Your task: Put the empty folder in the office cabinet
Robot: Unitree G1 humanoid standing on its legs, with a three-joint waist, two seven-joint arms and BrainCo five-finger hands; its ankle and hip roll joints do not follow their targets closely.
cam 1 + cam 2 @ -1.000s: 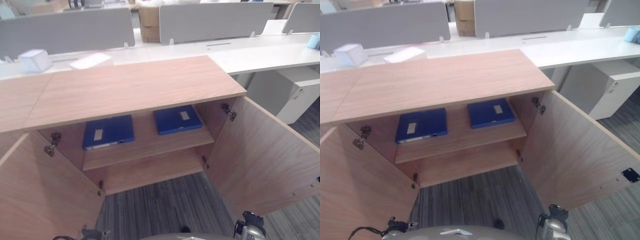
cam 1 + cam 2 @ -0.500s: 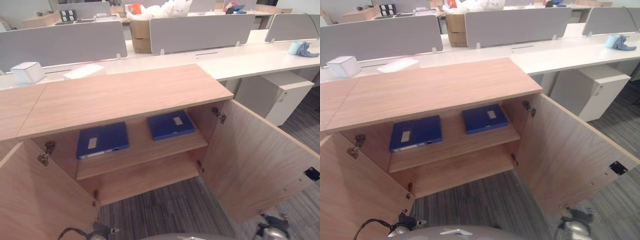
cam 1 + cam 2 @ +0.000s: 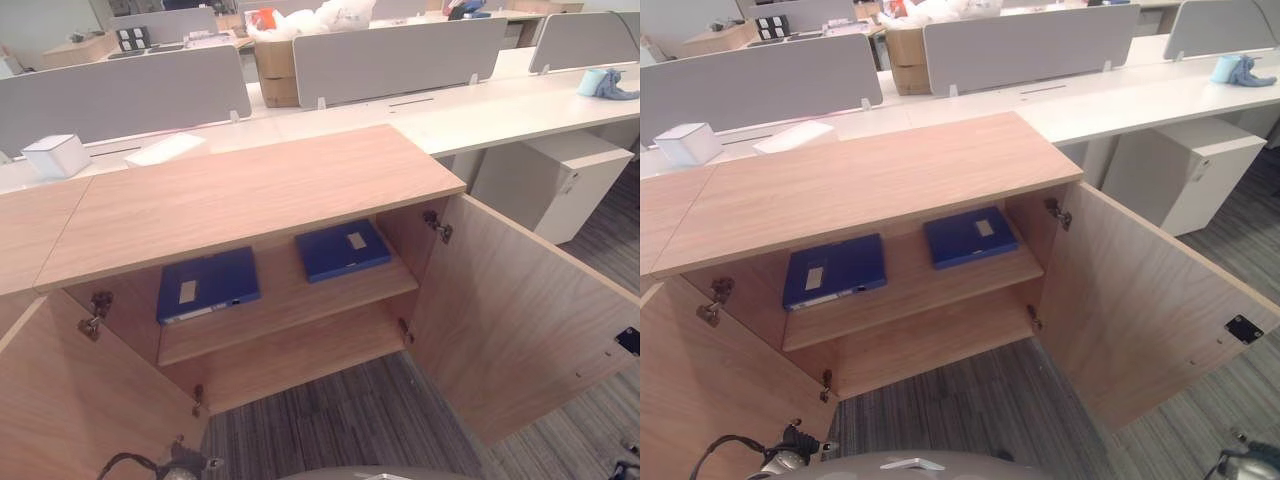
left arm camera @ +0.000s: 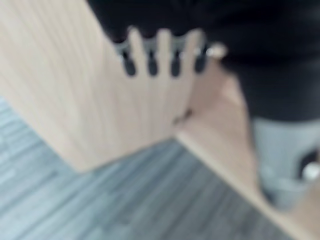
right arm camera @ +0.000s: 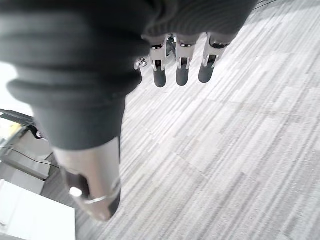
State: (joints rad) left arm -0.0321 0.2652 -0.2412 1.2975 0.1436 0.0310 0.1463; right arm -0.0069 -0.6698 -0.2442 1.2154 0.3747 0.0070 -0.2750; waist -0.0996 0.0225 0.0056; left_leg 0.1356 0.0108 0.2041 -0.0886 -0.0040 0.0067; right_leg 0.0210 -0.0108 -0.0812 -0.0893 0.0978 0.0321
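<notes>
Inside the cabinet: you had two blue folders lying flat on the upper shelf (image 3: 285,300), the left folder (image 3: 207,284) and the right folder (image 3: 343,249) set apart, labels up; the lower shelf (image 3: 300,355) was bare.
Cabinet: you had the office cabinet (image 3: 250,190) with both doors swung wide, the left door (image 3: 80,400) and the right door (image 3: 520,330), so the shelves were open to reach.
Task's thing: you held no folder in either hand; which of the two on the shelf was the empty one could not be told, but the placing appeared done.
Left hand: your left hand (image 4: 162,47) hung with fingers straight and relaxed, holding nothing, close before the inner face of the left door; the view was blurred, so whether the tips touched the wood was not certain.
Right hand: your right hand (image 5: 182,62) hung low over the grey carpet (image 5: 240,160), fingers loose and straight, nothing in it.
Surroundings: white desks (image 3: 520,105) with grey dividers stood behind the cabinet, with a small white box (image 3: 57,155) on them.
Judgement: with both hands free and low, closing the doors looked the only step you could have left.
</notes>
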